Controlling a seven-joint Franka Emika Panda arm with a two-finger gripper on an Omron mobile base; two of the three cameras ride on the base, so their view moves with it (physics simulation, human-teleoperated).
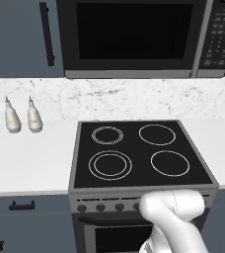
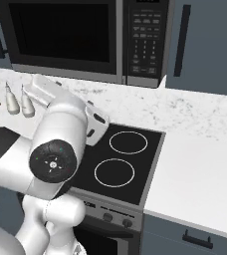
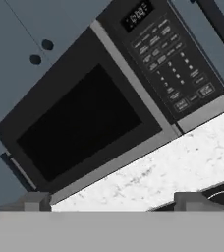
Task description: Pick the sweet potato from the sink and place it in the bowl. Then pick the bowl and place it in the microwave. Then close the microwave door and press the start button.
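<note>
With the wide black-and-steel microwave [image 3: 119, 93] filling the upper frame, door shut, and the claw [image 3: 114, 202] released and empty, the press may miss its small keypad panel [image 3: 170, 64]

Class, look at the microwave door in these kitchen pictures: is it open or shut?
Shut. The microwave door lies flush with the keypad panel, its dark glass hiding the inside.

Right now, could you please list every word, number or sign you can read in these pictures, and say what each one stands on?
Microwave display: pale digits, too blurred to read with confidence.
Keypad buttons: pale markings, too small to read in any view.
Stove: white burner rings, no text.
Two bottles: no label legible.
</note>
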